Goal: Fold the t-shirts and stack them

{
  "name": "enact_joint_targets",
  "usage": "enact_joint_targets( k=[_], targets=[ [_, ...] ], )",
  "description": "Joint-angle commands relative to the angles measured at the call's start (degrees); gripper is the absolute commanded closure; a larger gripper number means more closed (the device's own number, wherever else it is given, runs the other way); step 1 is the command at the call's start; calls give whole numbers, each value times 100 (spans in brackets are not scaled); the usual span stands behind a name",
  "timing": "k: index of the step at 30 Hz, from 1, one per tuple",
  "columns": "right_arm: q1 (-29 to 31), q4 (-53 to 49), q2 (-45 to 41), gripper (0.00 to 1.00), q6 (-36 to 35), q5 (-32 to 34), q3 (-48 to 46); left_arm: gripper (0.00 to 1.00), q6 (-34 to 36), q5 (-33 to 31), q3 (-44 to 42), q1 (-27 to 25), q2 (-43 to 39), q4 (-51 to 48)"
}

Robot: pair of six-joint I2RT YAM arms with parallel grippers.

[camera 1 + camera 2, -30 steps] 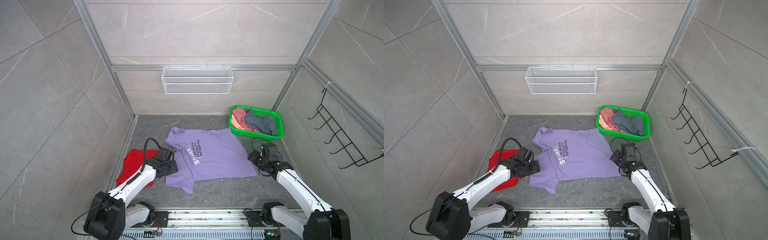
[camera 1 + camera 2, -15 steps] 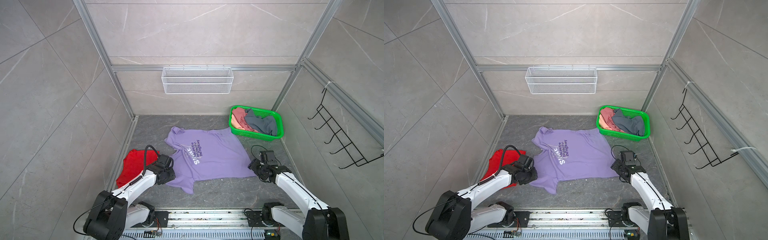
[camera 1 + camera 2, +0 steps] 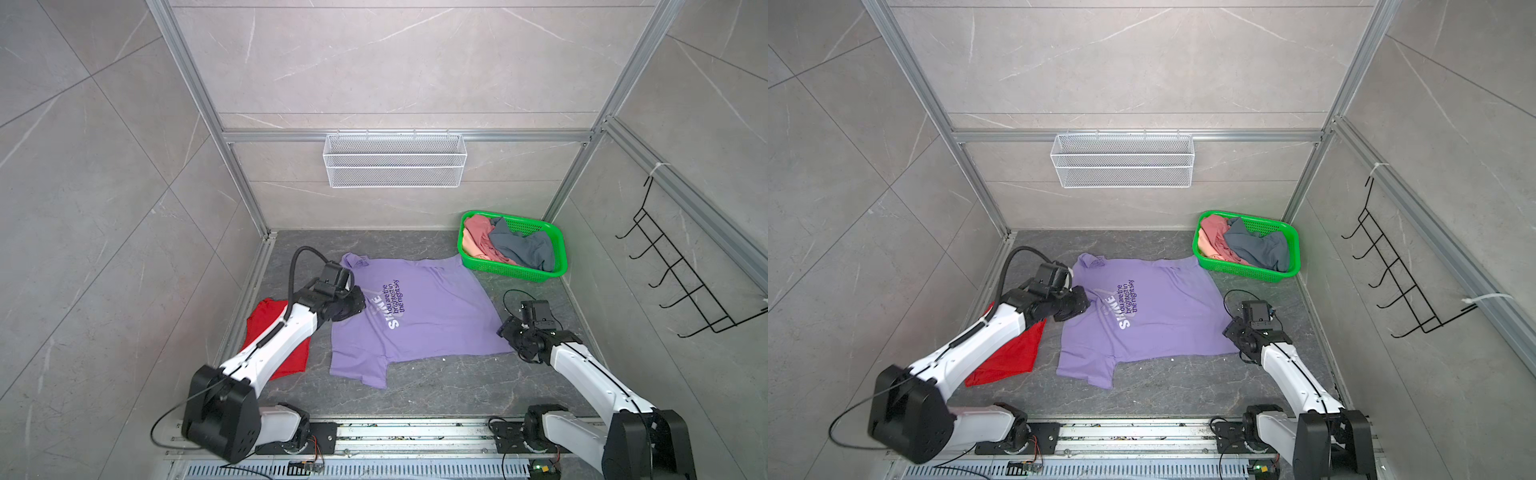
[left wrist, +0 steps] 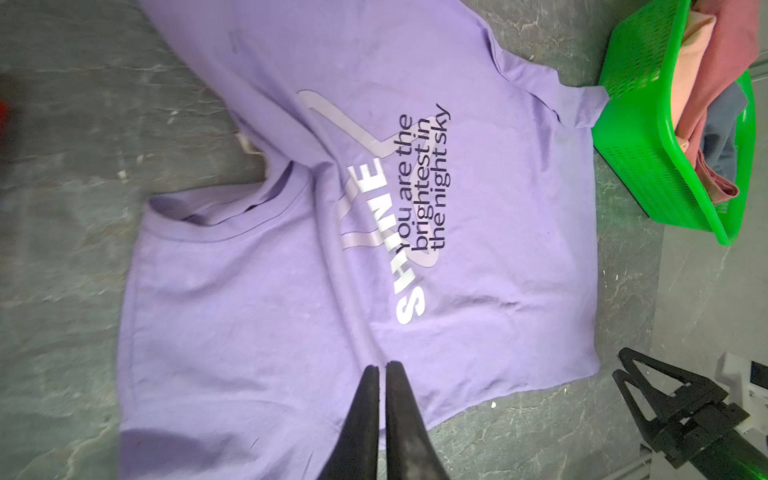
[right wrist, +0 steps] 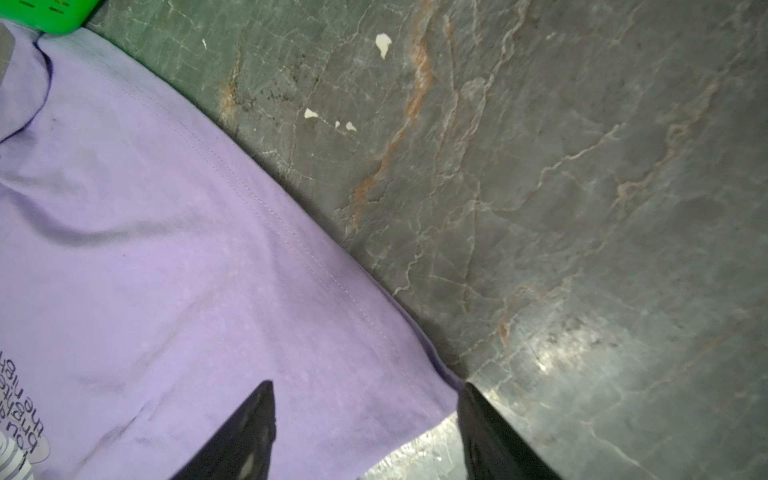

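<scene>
A lavender t-shirt (image 3: 432,316) with white "SHINE" print lies spread on the dark floor in both top views (image 3: 1167,320). My left gripper (image 3: 354,306) is shut at the shirt's left edge near the collar. In the left wrist view its fingertips (image 4: 382,366) hang above the lavender cloth (image 4: 249,311). My right gripper (image 3: 505,330) stands open at the shirt's near right hem corner, its fingers (image 5: 262,411) astride the cloth (image 5: 166,249). A red t-shirt (image 3: 259,318) lies flat to the left, partly under my left arm.
At the back right a green mesh basket (image 3: 557,249) holds pink (image 3: 480,232), peach and grey-blue (image 3: 523,249) t-shirts, and the lavender shirt's hem reaches its corner. A white wire shelf (image 3: 395,166) hangs on the back wall. A black hook rack (image 3: 685,282) hangs on the right wall.
My left gripper has shut and moved up, back and right. My right gripper came down and toward me to the hem corner and stayed open.
</scene>
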Motion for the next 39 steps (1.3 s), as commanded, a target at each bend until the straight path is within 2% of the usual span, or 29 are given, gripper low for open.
enact_joint_targets(
  k=[1,4,7,9,11,14,19,24,30,31,34,36,39],
  targets=[
    [-40,62,35,30,66,5,70,87,553,34,650,6,492,-419],
    [-55,-40,-118,30,22,64,60,82,592,-460,469,6,290,-732],
    [-74,-114,-267,29,8,30,37,72,466,-939,-235,1,-201,-983],
    [-93,-141,-334,29,25,-66,24,65,329,-1110,-814,1,-550,-1035],
    [-96,-152,-394,30,56,-157,22,53,146,-1202,-1342,4,-857,-1071],
    [-117,-274,-463,29,79,-208,52,46,-142,-1078,-2027,10,-1256,-850],
    [-177,-702,-596,22,31,115,109,42,-367,-1203,-2516,6,-1550,-837],
    [-216,-539,-611,19,85,-110,-71,42,-445,-1195,-2830,5,-1556,-572],
    [-216,-390,-504,18,123,-225,-102,47,-279,-792,-3053,11,-1138,410],
    [-215,-398,-520,18,123,-216,-104,52,-193,-654,-3020,13,-1060,546],
    [-215,-428,-569,18,114,-176,-111,83,29,-324,-2682,7,-984,479],
    [-215,-433,-591,18,94,-154,-115,98,147,-111,-2366,5,-1040,368],
    [-224,-421,-600,18,96,-128,-120,100,360,49,-1665,5,-995,60]
  ],
)
